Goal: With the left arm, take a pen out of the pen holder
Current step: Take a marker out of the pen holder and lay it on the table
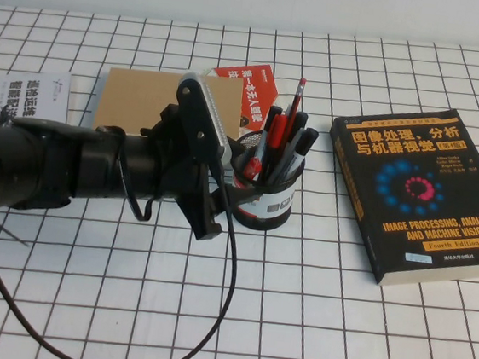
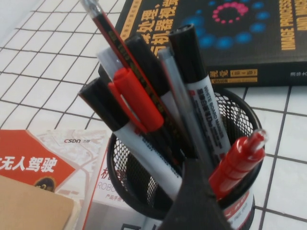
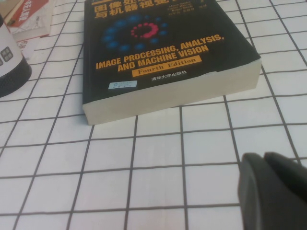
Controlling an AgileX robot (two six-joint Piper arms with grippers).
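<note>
A black mesh pen holder stands mid-table, filled with several red and black pens. My left gripper reaches in from the left and sits against the holder's left side, shut and holding nothing. The left wrist view looks down into the holder. Both dark fingers lie closed together over its near rim, right beside a red pen. A red-capped marker and black markers lean away from it. My right gripper hovers shut over bare table, off the high view.
A thick black textbook lies right of the holder. Behind the left arm lie a brown notebook, a red-covered book and a white booklet. The arm's cable loops over the front of the table.
</note>
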